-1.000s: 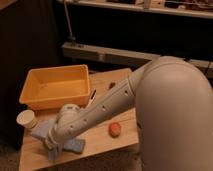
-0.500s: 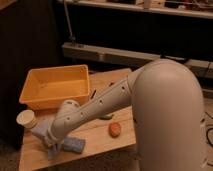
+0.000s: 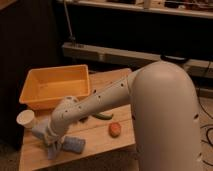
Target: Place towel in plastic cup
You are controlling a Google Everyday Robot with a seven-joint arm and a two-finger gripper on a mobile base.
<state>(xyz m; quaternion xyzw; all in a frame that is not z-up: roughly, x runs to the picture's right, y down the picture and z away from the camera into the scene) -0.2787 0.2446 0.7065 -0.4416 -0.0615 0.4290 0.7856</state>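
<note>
A white plastic cup (image 3: 26, 119) stands upright at the left edge of the wooden table (image 3: 107, 142). A pale blue towel (image 3: 75, 145) lies crumpled on the table just right of the cup and reaches toward the front edge. My gripper (image 3: 52, 148) points down at the front left of the table, right above the towel's left part and a little right of and in front of the cup. My white arm runs from the gripper up to the right and hides the middle of the towel.
A yellow plastic bin (image 3: 54, 86) sits at the back left of the table, behind the cup. A green object (image 3: 103, 116) and a small orange object (image 3: 115, 130) lie to the right of the arm. Dark shelving stands behind the table.
The arm has shifted a little. The gripper has opened above the towel near the table's front edge. The cup and bin have not moved.
</note>
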